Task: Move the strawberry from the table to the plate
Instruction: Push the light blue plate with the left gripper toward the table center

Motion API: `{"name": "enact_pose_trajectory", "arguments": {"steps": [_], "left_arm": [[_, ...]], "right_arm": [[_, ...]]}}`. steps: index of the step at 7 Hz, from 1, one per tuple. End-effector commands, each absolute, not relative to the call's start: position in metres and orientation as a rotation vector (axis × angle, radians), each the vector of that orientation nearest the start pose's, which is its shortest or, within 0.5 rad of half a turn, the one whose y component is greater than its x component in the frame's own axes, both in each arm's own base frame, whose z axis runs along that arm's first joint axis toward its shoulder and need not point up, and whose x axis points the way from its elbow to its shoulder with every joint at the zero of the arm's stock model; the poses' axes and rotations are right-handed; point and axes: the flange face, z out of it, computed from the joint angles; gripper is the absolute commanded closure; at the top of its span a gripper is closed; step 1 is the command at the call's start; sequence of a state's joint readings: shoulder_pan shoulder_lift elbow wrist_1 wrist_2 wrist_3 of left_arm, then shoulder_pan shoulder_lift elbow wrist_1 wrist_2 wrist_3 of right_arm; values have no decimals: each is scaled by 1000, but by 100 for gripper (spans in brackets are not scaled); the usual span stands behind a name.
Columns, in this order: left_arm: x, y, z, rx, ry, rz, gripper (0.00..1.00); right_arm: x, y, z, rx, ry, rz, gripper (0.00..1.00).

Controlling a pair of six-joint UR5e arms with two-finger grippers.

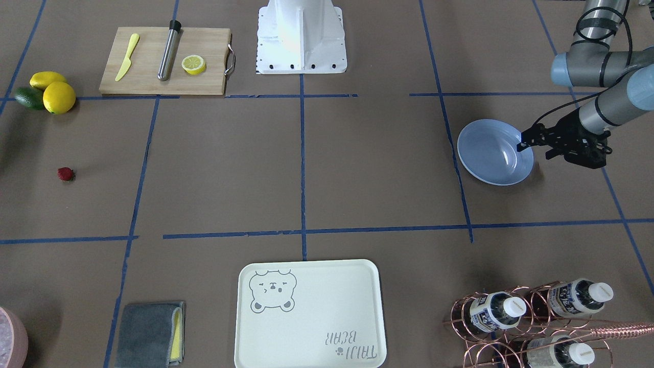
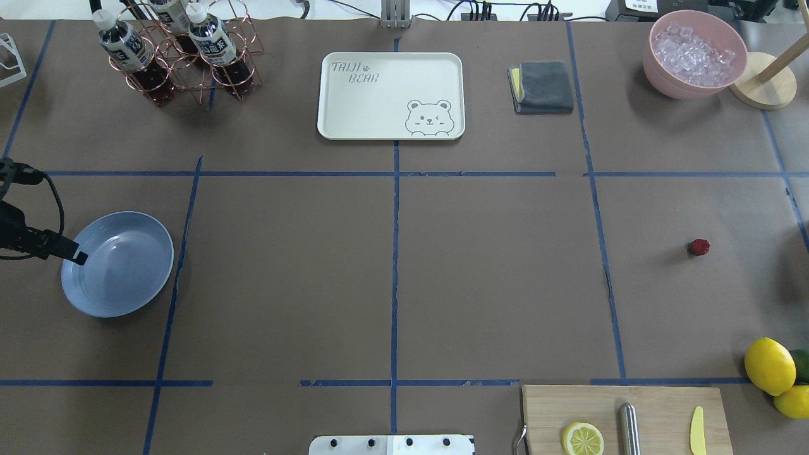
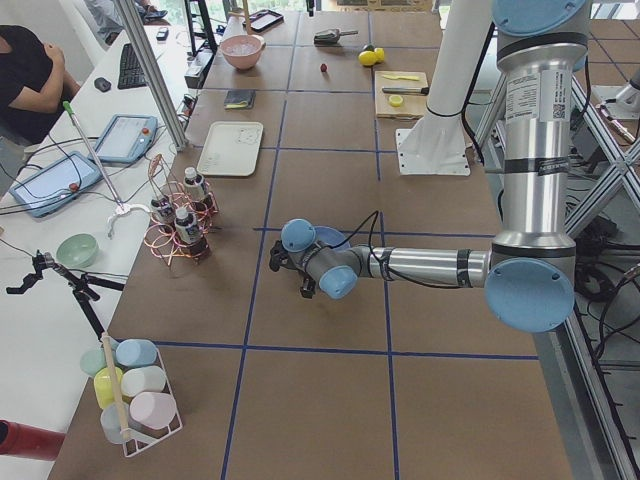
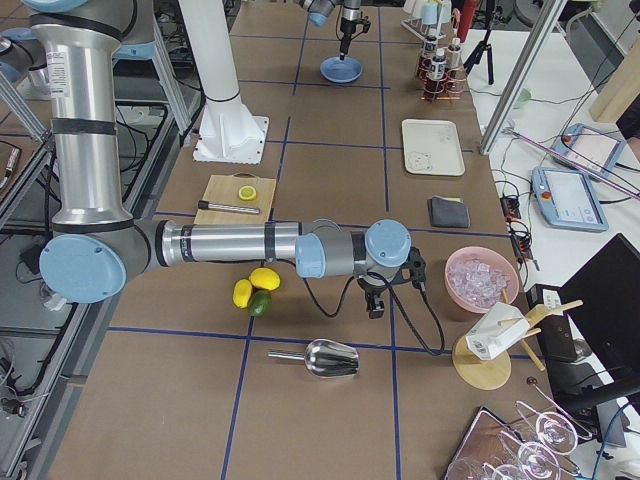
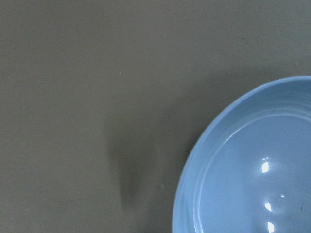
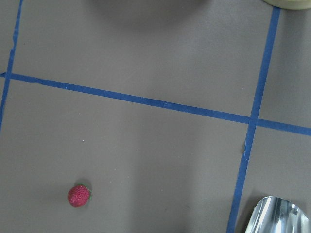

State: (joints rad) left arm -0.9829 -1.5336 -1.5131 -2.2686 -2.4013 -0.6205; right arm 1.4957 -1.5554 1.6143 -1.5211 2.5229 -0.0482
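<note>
The strawberry [image 1: 65, 174] [image 2: 698, 247] is a tiny dark-red berry lying alone on the brown table [image 2: 493, 265], far on my right side. It also shows low left in the right wrist view as the strawberry [image 6: 78, 195]. The light-blue plate [image 1: 493, 153] [image 2: 120, 265] [image 5: 252, 170] sits empty at the far left. My left gripper [image 1: 534, 151] hangs open at the plate's outer rim, one fingertip [image 2: 79, 257] over the rim. My right gripper [image 4: 375, 295] shows only in the exterior right view, near the lemons; it is wide open.
A cutting board [image 1: 163, 61] holds a lemon half, a yellow knife and a steel rod. Lemons and a lime [image 1: 51, 92] lie beside the strawberry's square. A bear tray [image 2: 390, 95], grey cloth [image 2: 542, 86], bottle rack [image 2: 177, 50], ice bowl [image 2: 694, 54] and metal scoop [image 6: 277, 216] stand around.
</note>
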Motion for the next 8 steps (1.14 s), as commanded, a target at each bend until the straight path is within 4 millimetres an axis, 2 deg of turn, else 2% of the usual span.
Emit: {"name": "enact_pose_trajectory", "arguments": {"steps": [1,2,4,5,6,7,8], "left_arm": [[232,-444,623,2,984,229,56],[236,-442,623,-1,984,236,100],[237,-444,615,-8,993,212,100],[244,-454,584,0,1026,169,100],[253,-466,533,11,1078,105,100],[269,-476,488,10,1126,65,100],[301,-473,449,-23,1166,48,100]], "right_arm": [[14,-506,610,87,-957,-164,0],[14,-506,610,88,-957,-164,0],[14,-506,607,91,-959,-166,0],[14,-506,606,94,-959,-167,0],[14,-506,606,95,-959,-168,0],[14,-506,607,92,-959,-165,0],[14,-506,606,94,-959,-167,0]]}}
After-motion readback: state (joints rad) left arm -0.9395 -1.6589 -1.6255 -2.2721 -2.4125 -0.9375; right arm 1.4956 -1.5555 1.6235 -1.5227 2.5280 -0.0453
